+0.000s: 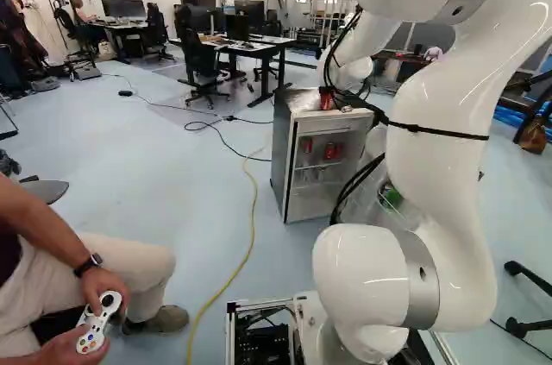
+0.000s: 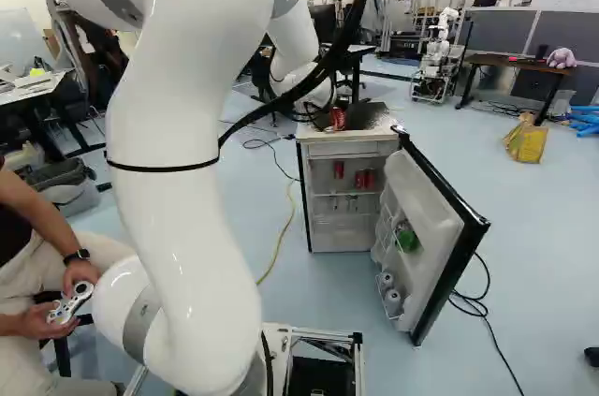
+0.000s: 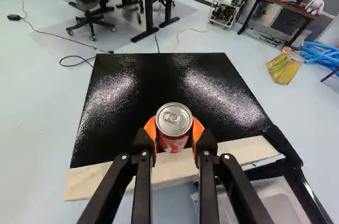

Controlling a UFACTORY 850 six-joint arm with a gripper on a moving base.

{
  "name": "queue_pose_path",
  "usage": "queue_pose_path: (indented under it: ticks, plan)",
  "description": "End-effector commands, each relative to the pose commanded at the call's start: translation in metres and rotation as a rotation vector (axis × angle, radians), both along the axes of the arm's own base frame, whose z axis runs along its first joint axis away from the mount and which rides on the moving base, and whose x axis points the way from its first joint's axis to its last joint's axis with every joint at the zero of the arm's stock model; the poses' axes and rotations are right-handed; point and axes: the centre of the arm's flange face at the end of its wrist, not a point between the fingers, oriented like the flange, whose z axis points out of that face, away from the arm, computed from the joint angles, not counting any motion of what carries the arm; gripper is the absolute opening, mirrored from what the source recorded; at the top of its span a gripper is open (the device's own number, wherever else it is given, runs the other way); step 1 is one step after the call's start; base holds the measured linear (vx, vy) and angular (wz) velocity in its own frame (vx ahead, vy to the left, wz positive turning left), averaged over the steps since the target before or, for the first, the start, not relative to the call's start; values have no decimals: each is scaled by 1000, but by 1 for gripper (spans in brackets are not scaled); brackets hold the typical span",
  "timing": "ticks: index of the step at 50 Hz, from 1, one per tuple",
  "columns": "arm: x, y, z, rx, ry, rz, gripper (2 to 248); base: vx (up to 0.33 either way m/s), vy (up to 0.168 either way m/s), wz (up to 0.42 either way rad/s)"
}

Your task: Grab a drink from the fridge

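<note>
Gripper (image 2: 337, 119) found closed on a red drink can (image 3: 174, 140), orange pads (image 3: 150, 128) against both sides, fingers parted by the can's width. Can upright at the front of the fridge (image 1: 280, 158) top; contact with the top cannot be determined. Fridge door (image 2: 432, 227) open; further red cans (image 2: 369, 179) observed on the shelf inside.
</note>
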Motion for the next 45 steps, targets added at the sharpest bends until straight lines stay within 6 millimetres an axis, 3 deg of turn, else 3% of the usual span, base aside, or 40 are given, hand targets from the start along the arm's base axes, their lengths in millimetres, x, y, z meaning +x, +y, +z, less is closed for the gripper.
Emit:
queue_pose_path:
  ticks: [37, 38, 42, 43, 45]
  plan:
    - [7, 0, -2, 1, 11, 1, 89, 0, 0, 0]
    - [7, 0, -2, 1, 11, 1, 116, 0, 0, 0]
    - [7, 0, -2, 1, 11, 1, 116, 0, 0, 0]
    - [7, 0, -2, 1, 11, 1, 148, 0, 0, 0]
    - [7, 0, -2, 1, 11, 1, 148, 0, 0, 0]
